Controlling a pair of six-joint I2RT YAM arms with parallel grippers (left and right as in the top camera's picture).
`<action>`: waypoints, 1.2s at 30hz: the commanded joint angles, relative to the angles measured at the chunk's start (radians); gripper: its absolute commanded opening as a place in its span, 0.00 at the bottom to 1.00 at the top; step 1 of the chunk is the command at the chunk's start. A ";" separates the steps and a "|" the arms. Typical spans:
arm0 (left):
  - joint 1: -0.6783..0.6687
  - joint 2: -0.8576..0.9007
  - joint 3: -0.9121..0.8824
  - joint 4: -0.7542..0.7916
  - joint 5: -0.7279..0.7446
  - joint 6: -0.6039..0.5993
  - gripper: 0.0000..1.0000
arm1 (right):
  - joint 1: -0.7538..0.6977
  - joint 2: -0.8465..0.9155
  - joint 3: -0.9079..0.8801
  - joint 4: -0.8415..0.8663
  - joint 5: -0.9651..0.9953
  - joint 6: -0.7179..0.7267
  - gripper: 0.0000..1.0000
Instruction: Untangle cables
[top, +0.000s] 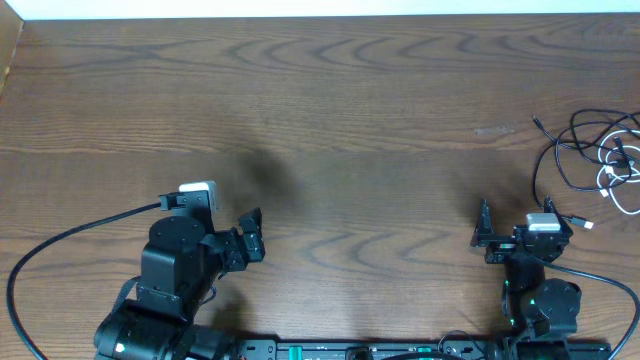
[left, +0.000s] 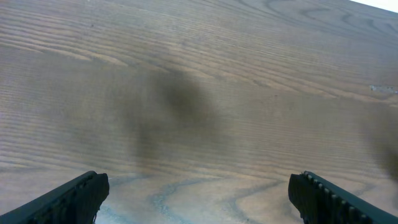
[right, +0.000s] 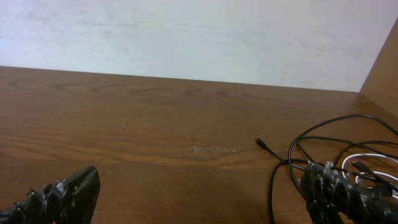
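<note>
Holding: nothing in either claw.
Right claw (top: 522, 232): spread wide and empty, near the front edge of the tabletop (top: 350, 120); it is the nearer of the two to the cords but not touching them.
Left claw (top: 222, 212): also spread wide and empty, over bare wood, well apart from the cords.
Black cable (top: 536, 183): lies ahead and to the right of the right claw, in several loose loops by the right edge, with one small plug end pointing toward the middle of the tabletop.
White cable (top: 612, 180): sits inside and under the black loops, farther right and partly cut off by the frame, so its full run cannot be told.
Step in hand: judged to be the first reach; the two cords are not yet separated.
Doing it well: send the right claw to a single strand of the outer black loop, clear of the white cord, and close on that strand alone.
Then: draw it slowly toward the open middle, so the loops slip free rather than tighten.
Risk: pinching both cords together, or dragging the bundle off the right edge.
</note>
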 joint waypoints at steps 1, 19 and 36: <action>0.000 0.000 -0.007 0.001 -0.013 0.006 0.98 | -0.002 -0.006 -0.001 -0.005 0.002 -0.005 0.99; 0.000 0.000 -0.007 0.001 -0.013 0.006 0.98 | -0.002 -0.006 -0.001 -0.005 0.002 -0.004 0.99; 0.099 -0.187 -0.153 0.079 -0.046 0.044 0.98 | -0.002 -0.006 -0.001 -0.005 0.002 -0.005 0.99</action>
